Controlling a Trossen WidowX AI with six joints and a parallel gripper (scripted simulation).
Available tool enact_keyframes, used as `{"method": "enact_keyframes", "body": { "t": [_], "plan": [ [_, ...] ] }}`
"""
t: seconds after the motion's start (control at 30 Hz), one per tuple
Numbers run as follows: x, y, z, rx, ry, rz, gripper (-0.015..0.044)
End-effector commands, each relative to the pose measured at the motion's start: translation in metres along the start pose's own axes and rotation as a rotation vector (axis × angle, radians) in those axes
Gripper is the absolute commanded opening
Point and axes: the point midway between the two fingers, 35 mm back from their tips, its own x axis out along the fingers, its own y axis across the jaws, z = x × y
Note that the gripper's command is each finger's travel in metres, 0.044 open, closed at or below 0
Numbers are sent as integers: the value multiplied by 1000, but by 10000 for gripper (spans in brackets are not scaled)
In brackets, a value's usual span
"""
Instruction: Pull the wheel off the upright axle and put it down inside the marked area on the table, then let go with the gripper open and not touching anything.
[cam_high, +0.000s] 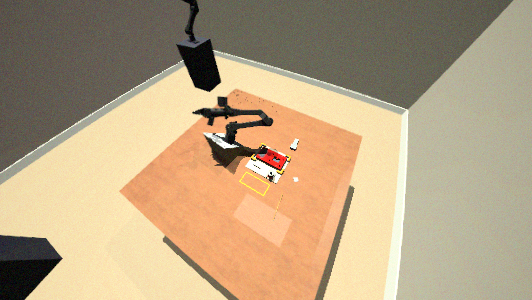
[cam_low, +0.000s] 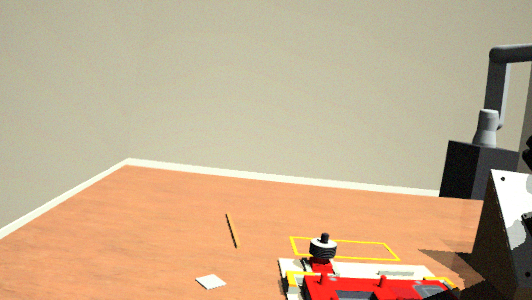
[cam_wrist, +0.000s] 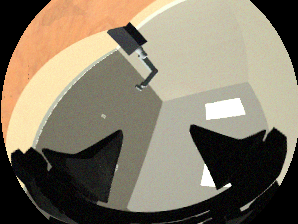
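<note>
In the exterior view, nearest at six o'clock sits the red board (cam_low: 370, 287), then the gray wheel (cam_low: 322, 248) on its upright axle (cam_low: 324, 237), waiting to be pulled off, the yellow marked area (cam_low: 345, 248) just behind, while the gripper (cam_wrist: 156, 152), jaws spread and holding nothing, points away toward the room.

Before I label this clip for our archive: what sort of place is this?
Probably a robot test cell rather than a workshop: a bare-walled room, one wooden table with a yellow marked area, a wheel on an upright axle, and other robot arms on stands nearby. The hand is open.
</note>
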Motion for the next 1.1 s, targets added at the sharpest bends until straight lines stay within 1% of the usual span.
{"method": "enact_keyframes", "body": {
  "t": [0.0, 0.1, 0.33, 0.57, 0.8, 1.07],
  "plan": [
    [1, -2, 0, -7, -5, -7, 374],
    [8, -24, 0, -100, -72, -107, 300],
    [21, -96, 7, -399, -237, -428, 300],
    [17, -170, 25, -707, -344, -773, 300],
    [-7, -244, 54, -1014, -396, -1147, 300],
    [-61, -316, 100, -1345, -387, -1600, 300]
  ]
}}
